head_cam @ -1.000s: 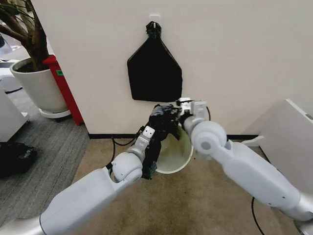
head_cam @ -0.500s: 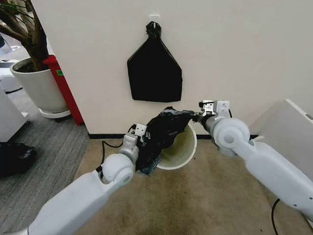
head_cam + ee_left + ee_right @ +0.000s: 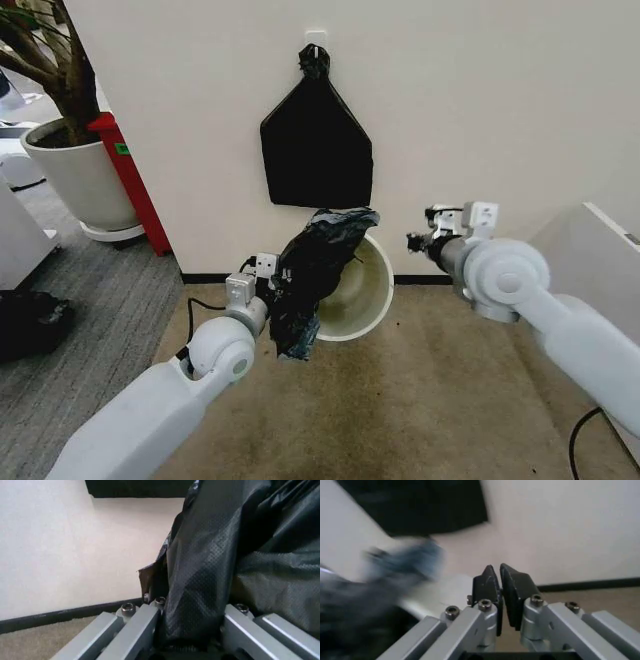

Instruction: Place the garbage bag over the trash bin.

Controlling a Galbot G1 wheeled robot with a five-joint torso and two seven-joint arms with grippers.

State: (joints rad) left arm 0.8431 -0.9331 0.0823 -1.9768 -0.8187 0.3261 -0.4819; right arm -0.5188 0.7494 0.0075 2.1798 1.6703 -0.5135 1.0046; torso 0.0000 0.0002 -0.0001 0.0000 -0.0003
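The garbage bag (image 3: pixel 318 268), black and crinkly, hangs bunched over the left part of the trash bin's rim. The trash bin (image 3: pixel 365 290) is a cream-white bucket against the wall, tilted so its mouth faces me. My left gripper (image 3: pixel 272 292) is just left of the bin, shut on the bag's lower edge. In the left wrist view the bag (image 3: pixel 225 555) fills the gap between the left gripper's fingers (image 3: pixel 190 637). My right gripper (image 3: pixel 415 241) hovers to the right of the bin, apart from the bag. In the right wrist view the right gripper (image 3: pixel 499 581) is shut on nothing.
A flat black bundle (image 3: pixel 315 150) hangs on the wall above the bin. At the left stand a large white plant pot (image 3: pixel 75 180) and a red object (image 3: pixel 130 180). A white cabinet (image 3: pixel 600 270) stands at the right. A cable (image 3: pixel 215 300) hangs from my left arm.
My right gripper has let go of the bag and moved right, away from the bin. My left gripper has drawn the bag leftwards, so more of the bin's mouth shows.
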